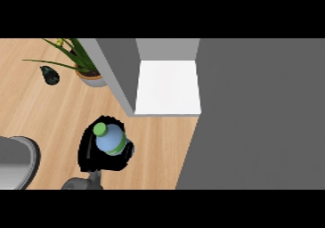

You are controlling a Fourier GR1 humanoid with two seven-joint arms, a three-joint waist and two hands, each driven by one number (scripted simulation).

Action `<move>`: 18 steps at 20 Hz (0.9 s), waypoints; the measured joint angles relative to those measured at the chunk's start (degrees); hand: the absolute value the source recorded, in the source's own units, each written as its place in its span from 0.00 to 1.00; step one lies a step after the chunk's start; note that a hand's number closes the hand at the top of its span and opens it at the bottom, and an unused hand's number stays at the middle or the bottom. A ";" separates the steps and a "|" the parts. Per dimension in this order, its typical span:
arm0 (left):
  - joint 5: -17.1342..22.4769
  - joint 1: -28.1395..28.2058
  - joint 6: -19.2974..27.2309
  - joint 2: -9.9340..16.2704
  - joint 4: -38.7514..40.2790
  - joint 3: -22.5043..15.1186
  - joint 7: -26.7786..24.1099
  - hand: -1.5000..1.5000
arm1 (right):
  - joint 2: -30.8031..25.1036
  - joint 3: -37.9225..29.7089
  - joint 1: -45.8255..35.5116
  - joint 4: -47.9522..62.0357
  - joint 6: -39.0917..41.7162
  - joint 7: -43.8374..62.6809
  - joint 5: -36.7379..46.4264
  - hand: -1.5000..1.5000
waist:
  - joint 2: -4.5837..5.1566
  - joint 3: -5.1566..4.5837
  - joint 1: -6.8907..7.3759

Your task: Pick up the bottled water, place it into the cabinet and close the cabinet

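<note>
The bottled water (110, 139), with no readable label, is held in the curled left hand (92, 153) above the worktop (40, 111), near the open cabinet (168, 87); a potted plant (86, 67) stands beside it.

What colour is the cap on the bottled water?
Green, on the pale blue bottled water; head view.

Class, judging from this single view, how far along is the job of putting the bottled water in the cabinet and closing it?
Done: the bottle is picked up, with a black hand curled round it above the counter. It is the left hand. In hand: carrying it toward the open cabinet, whose white shelf shows nothing on it. Left: set the bottle on the shelf, let go, then shut the door.
</note>
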 measured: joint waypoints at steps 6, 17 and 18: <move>-0.41 -4.01 7.78 -0.18 -5.54 -4.22 5.62 1.00 | -1.04 -0.07 1.47 -0.31 0.07 -1.69 -0.25 0.00 | 0.01 0.01 -0.24; 0.09 -17.63 20.76 -0.23 -2.75 -8.97 9.89 1.00 | -1.55 1.35 3.77 -0.01 -0.55 -4.85 -0.50 0.00 | 0.09 0.00 -0.50; -0.12 -19.17 21.52 -0.23 -1.70 -8.68 10.24 1.00 | -1.91 1.02 3.93 -0.04 -0.35 -5.01 -0.60 0.00 | 0.11 0.00 -0.52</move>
